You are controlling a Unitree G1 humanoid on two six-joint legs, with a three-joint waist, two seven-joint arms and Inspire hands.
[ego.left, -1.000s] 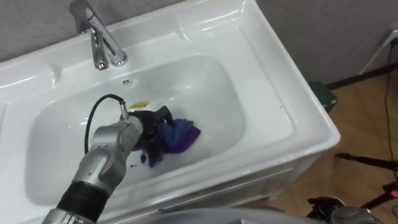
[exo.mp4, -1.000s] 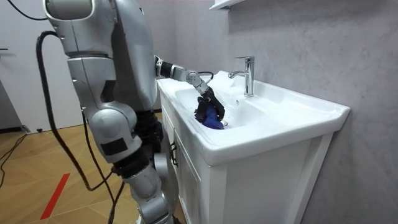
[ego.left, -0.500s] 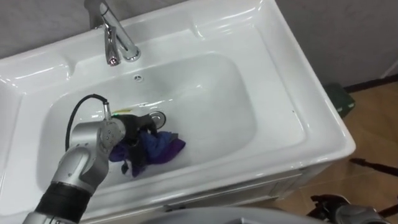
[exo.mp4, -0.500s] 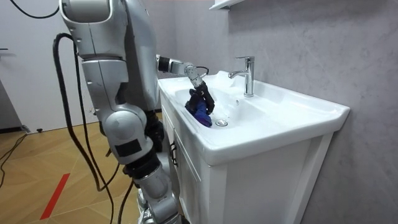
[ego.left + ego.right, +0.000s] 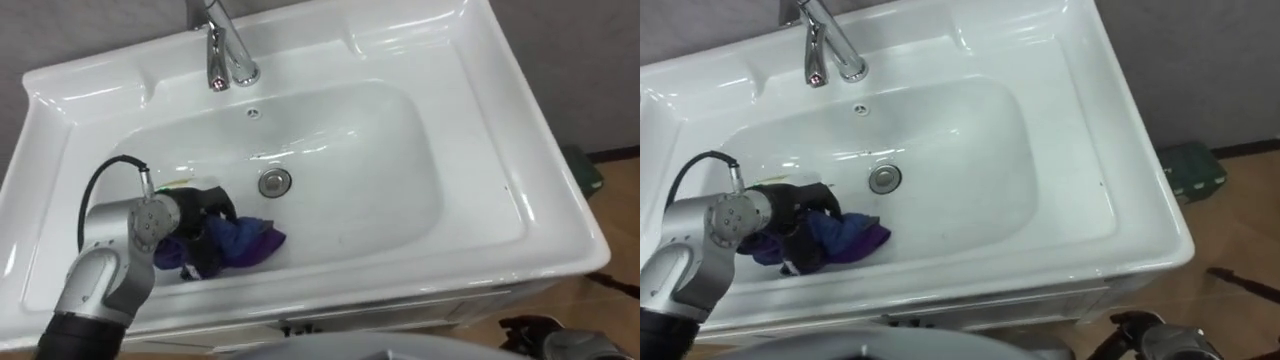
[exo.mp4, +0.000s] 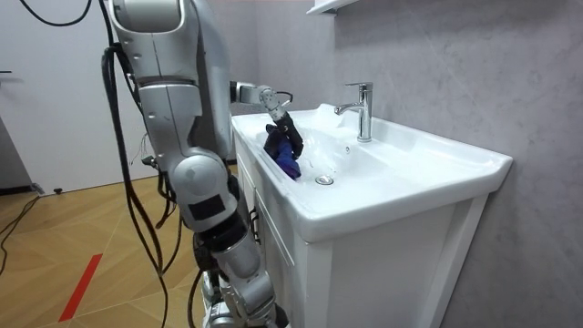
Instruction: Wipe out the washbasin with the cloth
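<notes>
Gripping rag, L hand; axis left-right.

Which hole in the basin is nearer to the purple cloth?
The metal-ringed drain, near the cloth; the small overflow hole sits higher, below the faucet.

The white basin rests on a white cabinet, with a chrome tap standing upright on its back ledge. In the bowl, a crumpled purple cloth lies towards the robot's left end, near the round drain.
</notes>
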